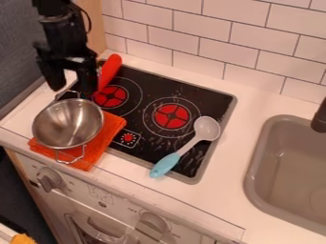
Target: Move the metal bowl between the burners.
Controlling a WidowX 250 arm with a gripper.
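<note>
End effector [72,83] open above the far handle of the metal bowl [68,125].
I see its two fingers apart; whether they touch the handle, I cannot tell from this angle. The bowl sits upright over the orange cloth [105,142] at the stovetop's [137,121] left front edge, beside the left burner [110,96] rather than between the two. The blue-handled spoon [185,148] lies right of the right burner [172,116], extending past the front edge.

Cooktop [194,96], black. Metal bowl [68,124] and orange cloth [96,148] sit at its front-left corner; gripper [72,85], fingers apart, hangs by its left edge; blue-handled spoon [191,143] lies on its right.
</note>
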